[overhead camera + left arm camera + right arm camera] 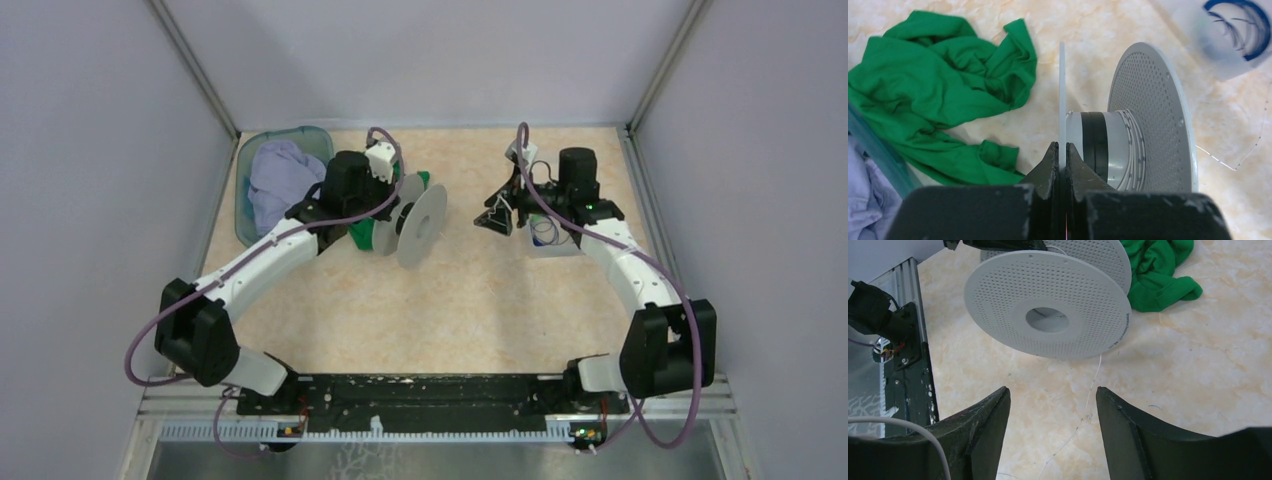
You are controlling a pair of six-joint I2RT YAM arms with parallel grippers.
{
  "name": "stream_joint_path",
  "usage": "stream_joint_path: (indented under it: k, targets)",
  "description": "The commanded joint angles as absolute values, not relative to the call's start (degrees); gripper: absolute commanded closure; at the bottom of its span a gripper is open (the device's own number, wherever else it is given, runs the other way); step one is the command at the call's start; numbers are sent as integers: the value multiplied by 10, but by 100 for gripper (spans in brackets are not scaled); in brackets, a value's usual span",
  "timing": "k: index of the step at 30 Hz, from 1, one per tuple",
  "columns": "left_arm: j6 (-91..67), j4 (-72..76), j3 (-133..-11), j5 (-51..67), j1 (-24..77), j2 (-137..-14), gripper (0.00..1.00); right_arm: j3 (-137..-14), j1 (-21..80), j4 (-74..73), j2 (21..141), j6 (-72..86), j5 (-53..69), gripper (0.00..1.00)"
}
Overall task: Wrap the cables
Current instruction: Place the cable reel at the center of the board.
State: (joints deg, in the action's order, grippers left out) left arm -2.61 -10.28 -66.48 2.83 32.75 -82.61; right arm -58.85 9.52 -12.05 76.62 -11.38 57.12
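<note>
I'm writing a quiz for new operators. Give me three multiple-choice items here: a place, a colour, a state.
1. Where is the green cloth? A) on the table beside the spool B) draped over the spool C) hanging from an arm
2. What colour is the coiled cable in the clear tub? A) red B) yellow C) dark blue
3. How is the left gripper? A) wide open B) shut on the spool's flange C) holding the cloth
Key: 1A, it lies by the spool; 2C, the loop is blue; 3B, its fingers pinch the disc.
</note>
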Motion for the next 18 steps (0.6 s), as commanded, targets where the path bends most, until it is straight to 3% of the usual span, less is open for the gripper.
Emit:
stream_joint_path:
  k: [1,10,18]
  targets:
    - [-37,-35,-665,-47,331,-837,100,-584,102,-83,772,-105,578,36]
    - [-28,-8,-656,-136,327,-859,100,-554,102,-53,775,-97,548,37]
    - [-24,35,-656,-148,278,-866,100,-550,102,-47,776,-94,534,38]
